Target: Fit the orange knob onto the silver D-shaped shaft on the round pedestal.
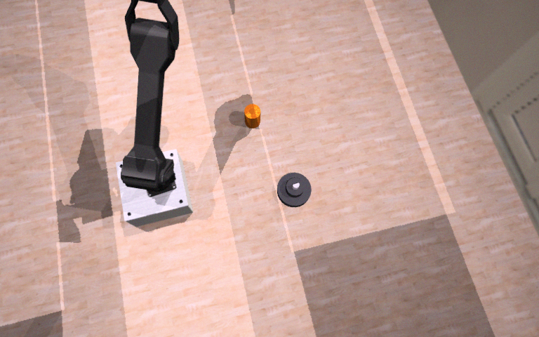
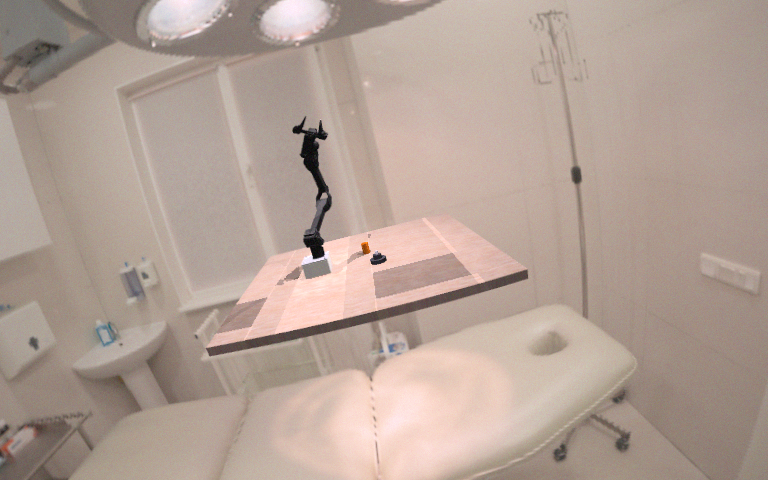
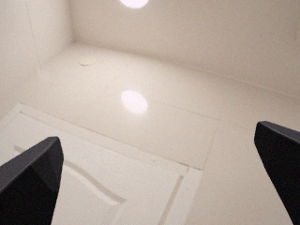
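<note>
The orange knob is a short cylinder standing upright on the table; its underside and hole are hidden. The dark round pedestal stands on the table, below and right of the knob in the top view. Its short silver shaft points up from the middle; which way its flat side faces is too small to tell surely. My gripper is open and empty, raised high above the table and pointing upward, far from both knob and pedestal.
The arm rises from a white base block on the wooden table, left of the knob and pedestal in the top view. The wrist view shows only walls, a door and ceiling lights behind the fingers.
</note>
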